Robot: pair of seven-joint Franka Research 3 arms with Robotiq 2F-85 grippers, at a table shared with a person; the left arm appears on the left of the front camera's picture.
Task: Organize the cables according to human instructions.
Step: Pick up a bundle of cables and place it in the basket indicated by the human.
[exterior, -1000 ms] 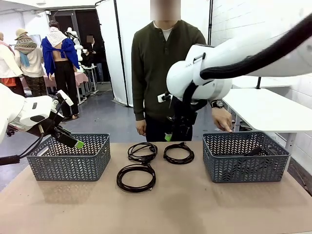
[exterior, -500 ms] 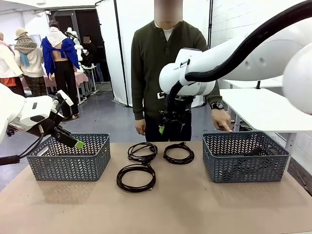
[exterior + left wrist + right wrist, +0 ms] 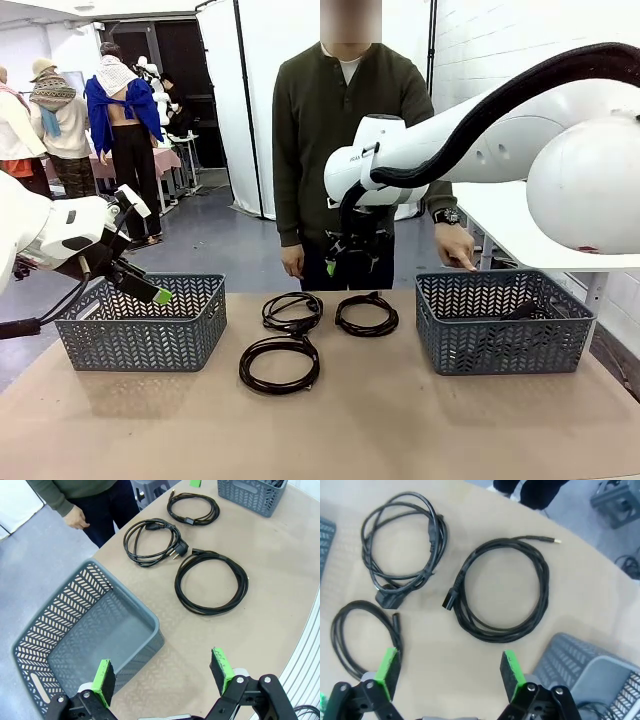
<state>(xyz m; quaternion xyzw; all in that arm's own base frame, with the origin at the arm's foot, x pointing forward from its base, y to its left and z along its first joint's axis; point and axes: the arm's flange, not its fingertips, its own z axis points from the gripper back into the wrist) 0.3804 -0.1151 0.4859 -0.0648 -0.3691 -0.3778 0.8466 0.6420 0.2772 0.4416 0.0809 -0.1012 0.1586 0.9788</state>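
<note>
You have a tan table [image 3: 400, 430] across the lower half of the front view. The left basket [image 3: 140, 325] sits at its left edge and the right basket [image 3: 505, 325] at its right. Between them lie three black cables: the left coil [image 3: 296, 324] and right coil [image 3: 368, 297] side by side at centre, and the lower coil [image 3: 297, 343] just below the left one.

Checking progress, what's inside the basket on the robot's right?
A black cable lies inside the right basket, seen over its near rim; the walls hide the rest and the floor.
</note>
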